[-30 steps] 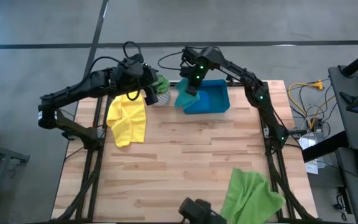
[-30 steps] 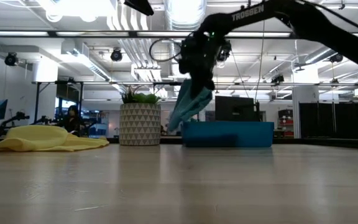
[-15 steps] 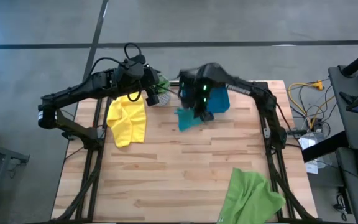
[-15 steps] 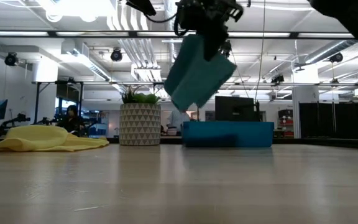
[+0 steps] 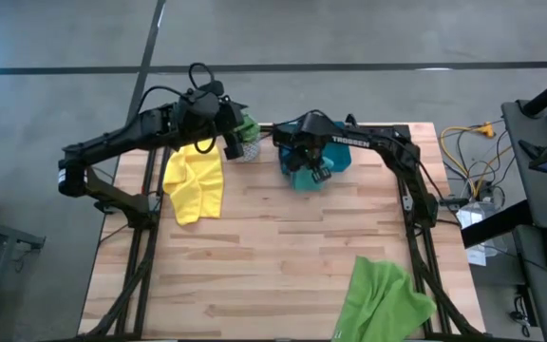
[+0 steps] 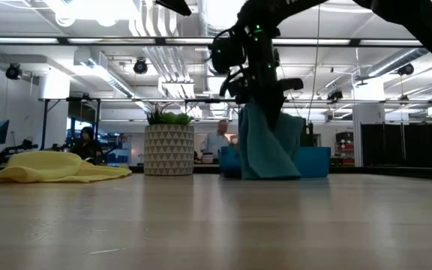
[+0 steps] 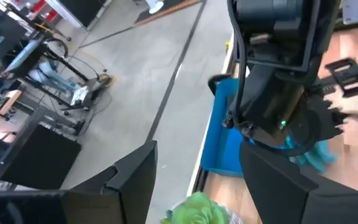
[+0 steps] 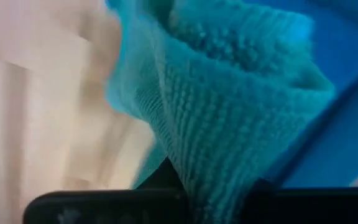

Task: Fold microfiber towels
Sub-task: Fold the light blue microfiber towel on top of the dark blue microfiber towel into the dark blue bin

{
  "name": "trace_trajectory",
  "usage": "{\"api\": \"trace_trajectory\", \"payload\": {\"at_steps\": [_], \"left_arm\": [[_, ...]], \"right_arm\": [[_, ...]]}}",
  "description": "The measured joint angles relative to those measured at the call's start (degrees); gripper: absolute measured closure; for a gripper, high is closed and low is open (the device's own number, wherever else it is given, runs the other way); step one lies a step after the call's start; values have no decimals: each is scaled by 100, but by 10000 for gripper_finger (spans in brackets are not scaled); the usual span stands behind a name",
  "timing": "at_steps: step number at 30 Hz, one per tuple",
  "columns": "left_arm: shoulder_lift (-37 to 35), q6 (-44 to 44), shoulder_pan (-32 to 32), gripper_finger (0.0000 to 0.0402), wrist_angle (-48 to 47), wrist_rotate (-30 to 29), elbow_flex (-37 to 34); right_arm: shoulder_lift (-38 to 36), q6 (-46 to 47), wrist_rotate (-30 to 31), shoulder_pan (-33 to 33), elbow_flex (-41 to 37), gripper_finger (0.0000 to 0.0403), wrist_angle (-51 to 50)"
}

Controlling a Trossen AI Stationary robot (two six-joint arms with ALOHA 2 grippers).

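A teal towel [image 6: 265,146] hangs from my right gripper [image 6: 265,101], which is shut on it just in front of the blue tray [image 6: 315,160]. From above, the gripper [image 5: 310,169] and its arm cover most of the towel [image 5: 297,179] and the tray [image 5: 343,158]. A yellow towel [image 5: 195,182] lies crumpled flat on the table at the far left. A light green towel [image 5: 383,299] lies at the near right, draped over the table's edge. My left gripper [image 5: 231,142] waits open above the far left, with nothing between its fingers [image 7: 129,180]. My right gripper pinches a bunched upper part of the teal towel [image 8: 219,155] between its two fingers, coming from above and pointing down. One layer or several, I cannot tell. The towel hangs slack below the fingers, and its lower end [image 6: 265,175] reaches the table in front of the tray.
A patterned pot with a green plant [image 6: 169,146] stands at the far edge between the yellow towel and the tray, just below my left gripper [image 7: 197,193]. Bare wooden table [image 5: 283,256] fills the middle and near left. People show in the room behind.
My right gripper has carried the teal towel from over the tray's left end toward the table's near edge and downward, rolling as it went. The towel swung lifted clear half a second ago; it now hangs straight with its lower end at the table.
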Motion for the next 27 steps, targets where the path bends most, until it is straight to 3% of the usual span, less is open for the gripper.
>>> {"api": "trace_trajectory", "payload": {"at_steps": [17, 27], "left_arm": [[-6, 1, -2, 187, -38, 26, 3], [-6, 1, -2, 187, -62, 31, 3]], "right_arm": [[20, -467, 96, -544, 228, 394, 989], [554, -711, 333, -738, 230, 394, 998]]}}
